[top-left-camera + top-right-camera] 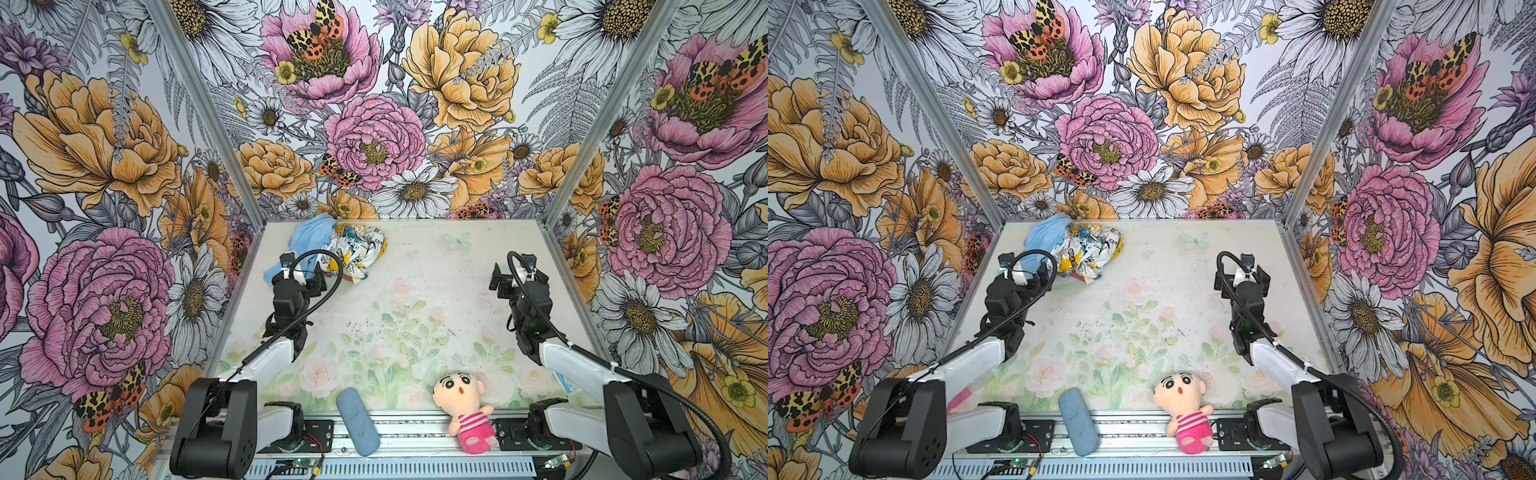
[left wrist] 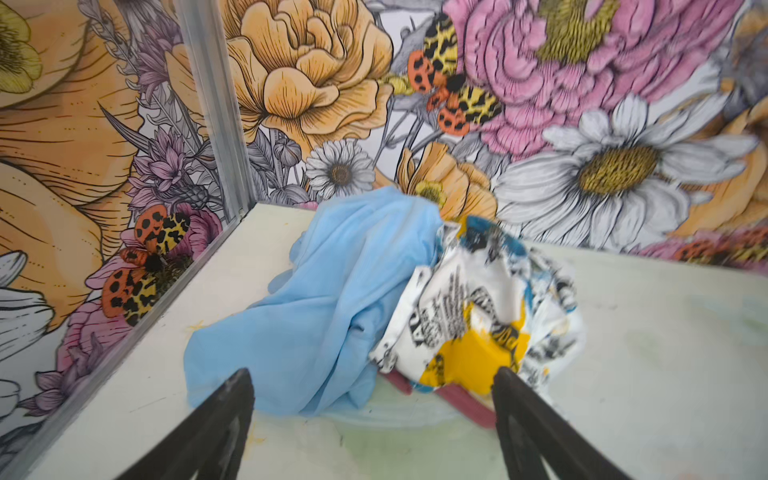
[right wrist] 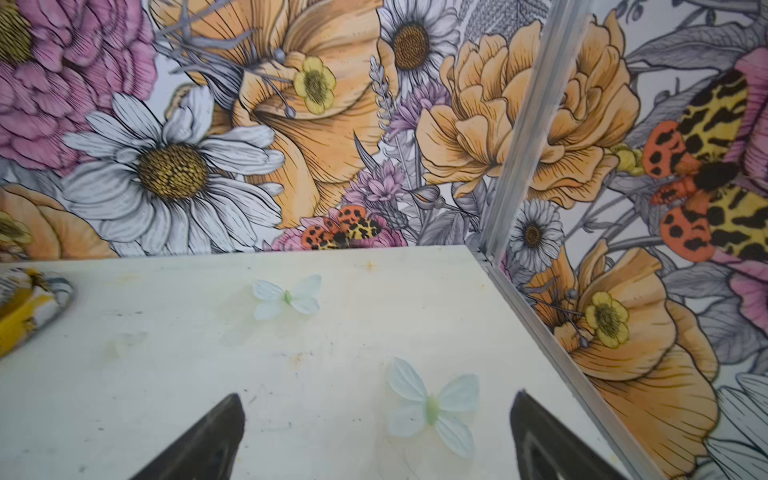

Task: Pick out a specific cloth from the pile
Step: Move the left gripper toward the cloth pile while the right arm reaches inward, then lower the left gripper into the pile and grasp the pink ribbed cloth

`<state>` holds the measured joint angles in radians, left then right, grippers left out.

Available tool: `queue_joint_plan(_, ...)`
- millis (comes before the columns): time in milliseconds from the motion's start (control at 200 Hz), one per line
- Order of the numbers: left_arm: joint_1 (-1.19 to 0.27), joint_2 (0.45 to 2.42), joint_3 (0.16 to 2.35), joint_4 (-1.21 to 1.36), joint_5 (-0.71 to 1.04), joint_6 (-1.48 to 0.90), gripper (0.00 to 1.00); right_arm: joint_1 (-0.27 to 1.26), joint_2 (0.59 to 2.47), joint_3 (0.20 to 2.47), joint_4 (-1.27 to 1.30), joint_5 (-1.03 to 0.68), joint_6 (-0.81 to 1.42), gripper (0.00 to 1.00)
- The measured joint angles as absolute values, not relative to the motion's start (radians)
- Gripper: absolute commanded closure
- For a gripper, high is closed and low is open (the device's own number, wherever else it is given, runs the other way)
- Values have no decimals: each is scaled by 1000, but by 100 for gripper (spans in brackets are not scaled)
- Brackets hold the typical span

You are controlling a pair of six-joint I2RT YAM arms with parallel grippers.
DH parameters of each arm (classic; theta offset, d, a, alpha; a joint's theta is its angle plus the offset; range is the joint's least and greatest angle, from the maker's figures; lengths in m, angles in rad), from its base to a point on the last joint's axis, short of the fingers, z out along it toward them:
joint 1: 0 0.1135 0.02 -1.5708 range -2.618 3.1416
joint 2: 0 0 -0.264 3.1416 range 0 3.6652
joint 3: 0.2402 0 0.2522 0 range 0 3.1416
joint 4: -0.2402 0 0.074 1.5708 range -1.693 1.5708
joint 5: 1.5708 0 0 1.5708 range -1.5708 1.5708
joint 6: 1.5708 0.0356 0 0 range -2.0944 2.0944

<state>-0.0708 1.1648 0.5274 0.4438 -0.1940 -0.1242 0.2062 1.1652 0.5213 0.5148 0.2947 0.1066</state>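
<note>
My left gripper has its jaws apart and nothing is clamped between them. It hangs at the near edge of the pile and points into it. Closest before my fingertips is the low fold of the light blue cloth, which makes the side of the pile toward the wall corner. The white printed cloth is crumpled against it on the other side. The cloth, dusty-rose pink, is at the bottom of the pile under the printed one. Only a narrow strip of it shows at the pile's near edge, just beside one fingertip. My right gripper is spread wide and empty too, well apart from the pile, over the bare table. The plush doll lies far from the pile, across the table.
</note>
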Motion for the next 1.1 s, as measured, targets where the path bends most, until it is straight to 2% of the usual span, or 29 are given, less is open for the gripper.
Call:
queue_joint_plan(105,-56,1166,642,294,-136,-247,29,318,1166,700,401,261,146,0)
queue_joint_plan(200,-59,1252,678,205,-38,-344,46,459,1203,781,359,224,167,1)
queue_joint_plan(290,-91,1367,682,123,22,-418,49,565,1237,756,381,172,184,1)
queue_joint_plan(440,-178,1502,692,46,39,-513,58,655,1293,641,447,112,190,0)
queue_joint_plan(611,-210,1588,701,125,11,-647,63,708,1352,609,488,81,167,1)
queue_joint_plan(826,-233,1733,653,406,-46,-860,70,728,1361,609,545,74,135,1)
queue_joint_plan(1101,-275,1839,661,551,-150,-1008,70,728,1361,609,559,74,113,1)
